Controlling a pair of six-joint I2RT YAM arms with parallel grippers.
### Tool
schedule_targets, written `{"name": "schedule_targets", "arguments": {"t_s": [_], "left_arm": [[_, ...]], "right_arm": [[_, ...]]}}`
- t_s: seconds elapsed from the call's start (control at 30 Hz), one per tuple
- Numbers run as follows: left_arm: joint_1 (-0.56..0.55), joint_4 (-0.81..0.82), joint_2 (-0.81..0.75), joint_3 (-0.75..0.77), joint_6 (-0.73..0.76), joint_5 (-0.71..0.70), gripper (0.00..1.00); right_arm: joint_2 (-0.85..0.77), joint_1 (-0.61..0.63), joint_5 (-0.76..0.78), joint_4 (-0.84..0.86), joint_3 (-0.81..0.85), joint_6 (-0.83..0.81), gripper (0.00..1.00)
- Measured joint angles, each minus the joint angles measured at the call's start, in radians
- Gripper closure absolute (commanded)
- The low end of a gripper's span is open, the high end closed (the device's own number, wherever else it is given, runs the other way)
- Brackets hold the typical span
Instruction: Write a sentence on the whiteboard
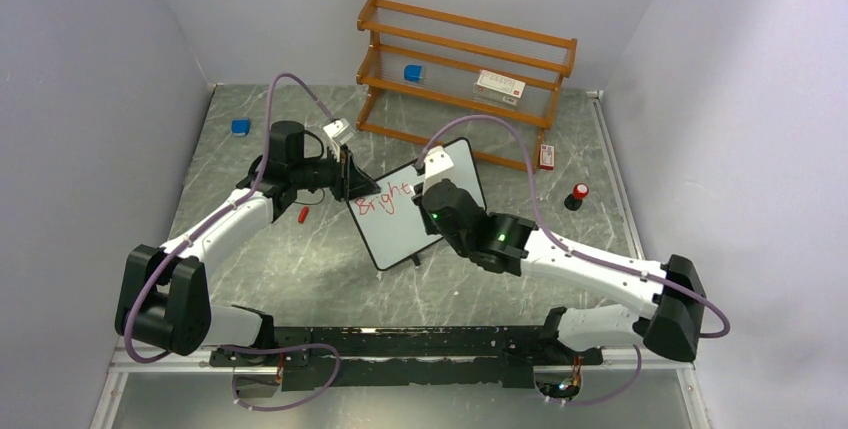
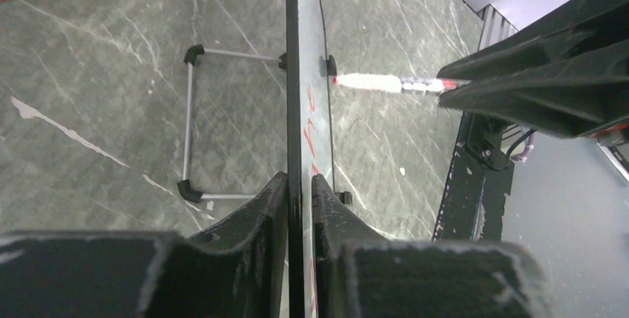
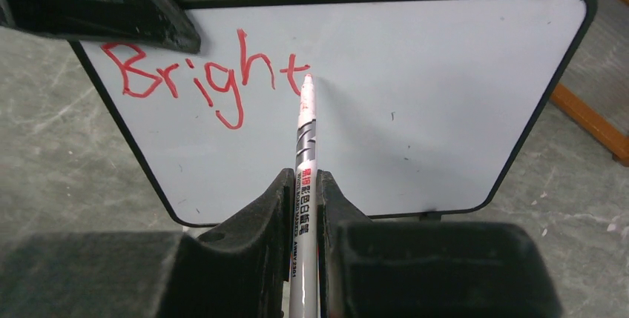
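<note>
The whiteboard (image 1: 440,184) stands tilted in the middle of the table, with "Bright" in red on its left half (image 3: 200,81). My left gripper (image 1: 352,181) is shut on the board's left edge; in the left wrist view its frame (image 2: 294,73) runs edge-on between the fingers (image 2: 271,207). My right gripper (image 3: 303,179) is shut on a white marker (image 3: 305,155). The marker's red tip is held just off the board just right of the "t". The left wrist view also shows the marker (image 2: 386,83), coming in from the right.
A wooden shelf (image 1: 465,69) stands at the back, holding a blue block (image 1: 413,73) and a white box (image 1: 499,85). On the table lie a blue block (image 1: 240,127), a red cap (image 1: 302,214), a small box (image 1: 546,156) and a red-topped piece (image 1: 578,194).
</note>
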Motion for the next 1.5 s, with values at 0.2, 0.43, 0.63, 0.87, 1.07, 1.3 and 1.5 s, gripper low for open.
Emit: {"name": "schedule_targets", "arguments": {"t_s": [0.2, 0.43, 0.63, 0.87, 1.07, 1.3, 1.5], "left_arm": [[-0.009, -0.040, -0.002, 0.000, 0.031, -0.008, 0.52], [-0.009, -0.089, -0.080, 0.005, 0.080, -0.069, 0.39], [-0.009, -0.119, -0.232, 0.046, 0.149, -0.174, 0.29], [-0.103, -0.132, -0.417, 0.043, 0.298, -0.270, 0.29], [-0.286, -0.174, -0.493, 0.009, 0.501, -0.365, 0.29], [-0.459, -0.220, -0.468, -0.001, 0.715, -0.454, 0.33], [-0.562, -0.251, -0.399, 0.002, 0.828, -0.531, 0.39]], "right_arm": [[-0.083, -0.001, -0.025, -0.002, -0.003, -0.004, 1.00], [-0.153, -0.002, -0.068, -0.033, -0.013, -0.004, 1.00], [-0.211, -0.002, -0.100, -0.075, -0.016, -0.004, 1.00], [-0.234, -0.002, -0.156, -0.137, -0.008, -0.008, 1.00], [-0.234, -0.002, -0.209, -0.175, 0.034, -0.018, 1.00], [-0.228, -0.002, -0.287, -0.185, 0.094, -0.020, 1.00], [-0.214, -0.002, -0.343, -0.186, 0.122, -0.020, 1.00]]}}
